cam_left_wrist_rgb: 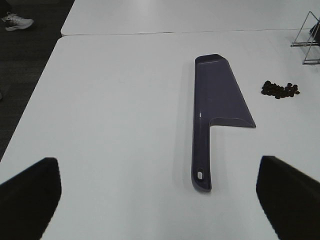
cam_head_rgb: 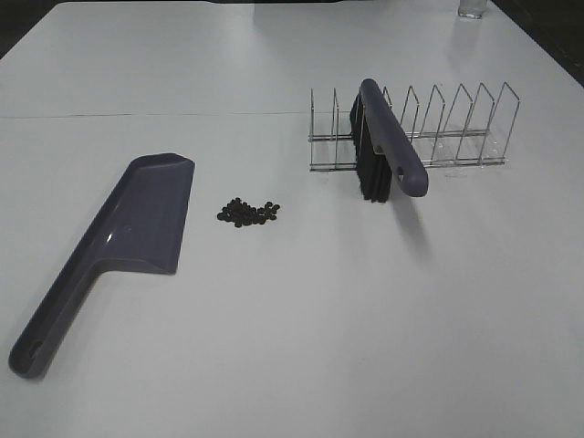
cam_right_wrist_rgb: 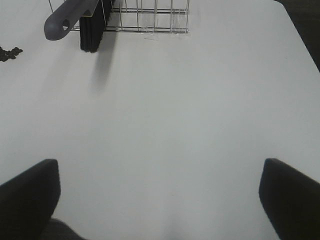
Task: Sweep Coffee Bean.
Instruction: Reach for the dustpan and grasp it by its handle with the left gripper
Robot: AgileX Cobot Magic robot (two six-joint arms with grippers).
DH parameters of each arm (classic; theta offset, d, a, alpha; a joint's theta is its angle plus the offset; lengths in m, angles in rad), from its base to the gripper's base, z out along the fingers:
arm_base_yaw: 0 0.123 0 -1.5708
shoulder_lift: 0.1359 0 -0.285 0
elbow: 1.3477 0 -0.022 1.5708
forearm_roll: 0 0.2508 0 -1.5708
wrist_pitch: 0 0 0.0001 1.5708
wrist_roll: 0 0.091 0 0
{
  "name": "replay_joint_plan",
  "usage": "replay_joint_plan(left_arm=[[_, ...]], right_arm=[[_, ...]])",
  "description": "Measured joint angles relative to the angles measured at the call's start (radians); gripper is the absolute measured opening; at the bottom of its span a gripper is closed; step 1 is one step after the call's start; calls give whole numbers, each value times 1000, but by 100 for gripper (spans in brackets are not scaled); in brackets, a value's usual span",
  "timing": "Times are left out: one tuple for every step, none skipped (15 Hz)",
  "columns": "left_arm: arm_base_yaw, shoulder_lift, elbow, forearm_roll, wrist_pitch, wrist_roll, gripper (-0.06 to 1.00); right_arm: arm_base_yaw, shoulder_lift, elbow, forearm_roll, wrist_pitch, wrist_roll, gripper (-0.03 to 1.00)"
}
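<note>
A small heap of dark coffee beans (cam_head_rgb: 248,213) (cam_left_wrist_rgb: 280,89) lies on the white table, just right of the purple dustpan (cam_head_rgb: 109,245) (cam_left_wrist_rgb: 215,105), which rests flat with its handle toward the front left. The purple brush (cam_head_rgb: 388,137) (cam_right_wrist_rgb: 75,17) with black bristles stands in a wire rack (cam_head_rgb: 456,128) (cam_right_wrist_rgb: 150,17) at the back right. Neither arm shows in the high view. My left gripper (cam_left_wrist_rgb: 159,200) hovers open above the table, short of the dustpan handle. My right gripper (cam_right_wrist_rgb: 160,200) is open over bare table, well short of the brush. A few beans (cam_right_wrist_rgb: 9,52) show at that view's edge.
A seam (cam_head_rgb: 137,115) runs across the table behind the dustpan. A clear glass (cam_head_rgb: 473,9) stands at the far back edge. A shoe (cam_left_wrist_rgb: 17,21) is on the dark floor beyond the table's left side.
</note>
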Motion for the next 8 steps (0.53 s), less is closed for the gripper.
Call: replay_joint_plan(left_arm=[[0,0,0,0,0,6,100],[0,0,0,0,0,10,99],[0,0,0,0,0,13,99],[0,0,0,0,0,13,99],[0,0,0,0,0,13,99],[0,0,0,0,0,13,99],[0,0,0,0,0,14,99],[0,0,0,0,0,14,99]], right_arm=[[0,0,0,0,0,0,98],[0,0,0,0,0,0,98],[0,0,0,0,0,0,98],[0,0,0,0,0,0,98],[0,0,0,0,0,0,98],[0,0,0,0,0,0,98],[0,0,0,0,0,0,98],[0,0,0,0,0,0,98]])
